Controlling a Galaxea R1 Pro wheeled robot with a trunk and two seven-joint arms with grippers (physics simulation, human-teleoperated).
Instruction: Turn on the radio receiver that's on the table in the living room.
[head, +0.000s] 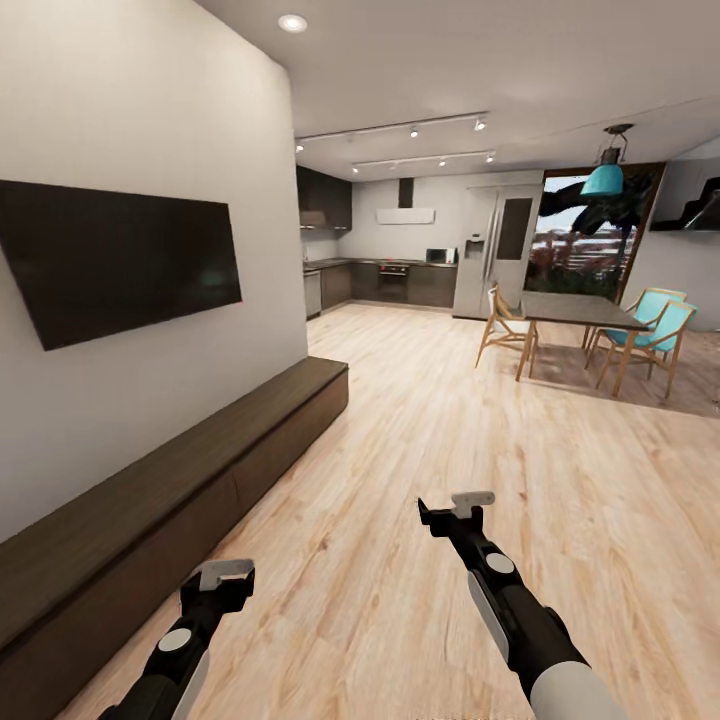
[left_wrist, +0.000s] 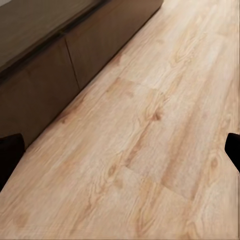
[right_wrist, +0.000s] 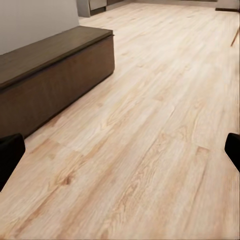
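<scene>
On the left of the head view, a flat black wall-mounted television (head: 118, 258) hangs on a white wall above a long low dark-brown wooden cabinet (head: 170, 490) that runs along the wall's foot. The left gripper (head: 222, 578) hovers over the light wood plank floor (head: 400, 450) just beside that cabinet. In the left wrist view its dark fingertips (left_wrist: 10, 152) sit at opposite edges of the picture with bare floor between them, so the jaws stand wide apart and hold nothing.

Further right, the right gripper (head: 462, 508) is held out over open floor, and its wrist view shows the same thing: fingertips (right_wrist: 10, 150) spread wide, nothing between them.

Beyond the arms lies a dark-cabinet kitchen (head: 385, 280) with a tall pale refrigerator (head: 495, 250). To the right stand a dark rectangular dining table (head: 578, 312), light wooden chairs with turquoise seats (head: 650, 335) and a teal pendant lamp (head: 604, 178).

The small red radio receiver, its low grey table and the sofa area cannot be seen here; by my reading the robot faces the kitchen end and the living room lies somewhere out of frame.

The step in hand looks like finding and approaching the radio. To do it well, I would turn the base slowly and away from the cabinet, since the left arm is near it. Keep both arms tucked in and low while moving. Sweep the head until a glossy low table appears, and do not mistake the dining table for it. Only then drive in squarely.
</scene>
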